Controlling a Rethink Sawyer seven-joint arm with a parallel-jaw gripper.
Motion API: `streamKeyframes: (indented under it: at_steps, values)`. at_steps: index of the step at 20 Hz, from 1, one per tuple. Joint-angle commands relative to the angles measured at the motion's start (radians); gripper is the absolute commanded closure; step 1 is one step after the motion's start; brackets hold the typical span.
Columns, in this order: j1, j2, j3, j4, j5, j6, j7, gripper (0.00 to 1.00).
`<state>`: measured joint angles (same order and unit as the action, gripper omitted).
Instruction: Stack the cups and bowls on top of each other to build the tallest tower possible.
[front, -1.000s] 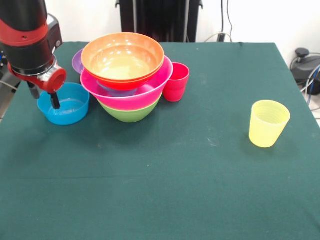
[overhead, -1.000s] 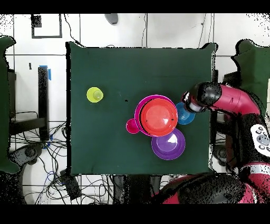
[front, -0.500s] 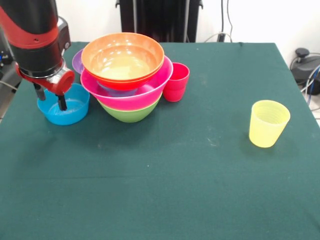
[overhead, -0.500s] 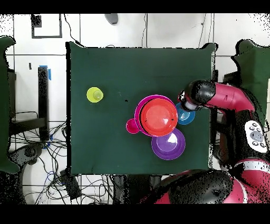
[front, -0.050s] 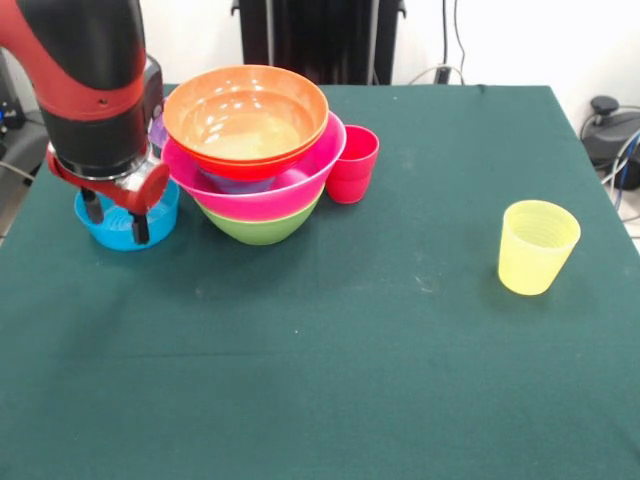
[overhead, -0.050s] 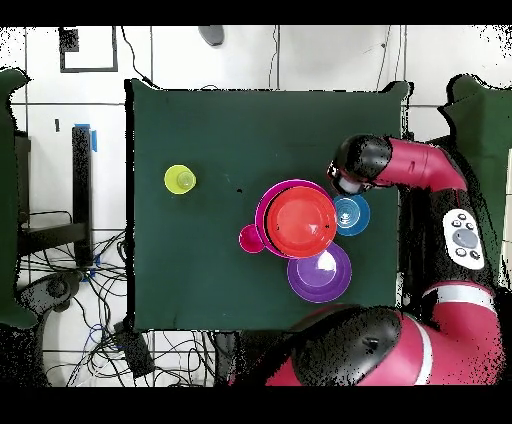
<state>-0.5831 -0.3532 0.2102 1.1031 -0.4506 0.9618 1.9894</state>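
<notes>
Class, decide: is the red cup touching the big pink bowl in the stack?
Touching. In the front view the red cup sits pressed against the pink bowl, whose rim overlaps the cup's upper edge with no green cloth showing between them; the overhead view agrees.

A robotics lab. A green-clothed table stands on a white tiled floor. Loose cables trail beside it.

Tower mid-table, blue bowl and purple bowl touching it, yellow cup well apart.
</notes>
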Motion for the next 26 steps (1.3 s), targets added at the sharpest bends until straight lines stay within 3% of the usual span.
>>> streamKeyframes:
  at_steps: [1,9,15,18,22,23,26]
  values:
    - [0.043,0.079,0.048,-0.16,0.011,0.121,-0.052,0.0]
    - [0.109,0.106,0.03,-0.204,0.039,0.15,0.016,0.0]
    - [0.139,0.107,0.034,-0.213,0.055,0.167,-0.039,0.0]
    - [0.156,0.106,0.025,-0.22,0.069,0.174,-0.006,0.0]
    - [0.141,0.022,0.001,-0.063,0.102,0.109,0.027,0.0]
    - [0.088,-0.035,-0.016,0.062,0.103,0.038,0.0,0.0]
    - [0.064,-0.05,-0.026,0.098,0.105,0.013,-0.02,0.0]
